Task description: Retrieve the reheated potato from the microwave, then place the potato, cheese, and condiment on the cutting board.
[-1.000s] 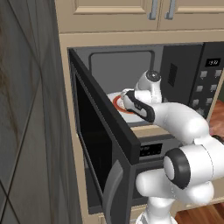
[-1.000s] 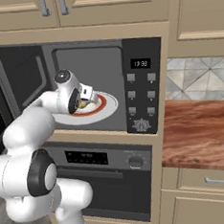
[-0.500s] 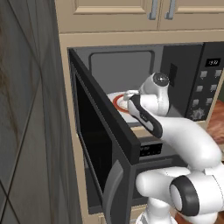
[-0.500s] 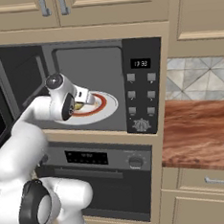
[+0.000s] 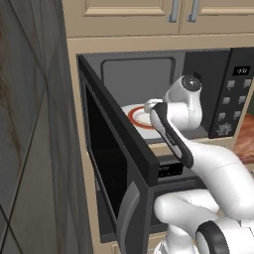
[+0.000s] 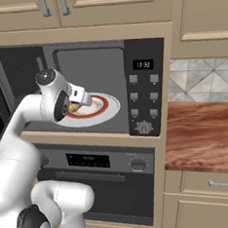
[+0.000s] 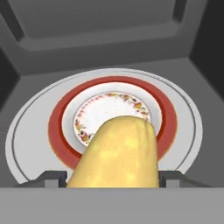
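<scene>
Yellowish-tan, the potato (image 7: 117, 153) sits between the two fingertips (image 7: 52, 179) of the gripper (image 7: 114, 180), whose jaws stand wide and seem closed on it. It is just over a red-ringed white plate (image 7: 170, 122) inside the open microwave (image 6: 144, 79), door (image 5: 111, 163) swung out.

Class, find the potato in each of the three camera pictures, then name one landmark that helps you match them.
Left base view: not visible; the arm covers the plate's centre.
Right base view: the potato peeks out beside the gripper, left of centre.
Hand view: bottom centre, large.
Shared landmark: the red-ringed plate.
</scene>
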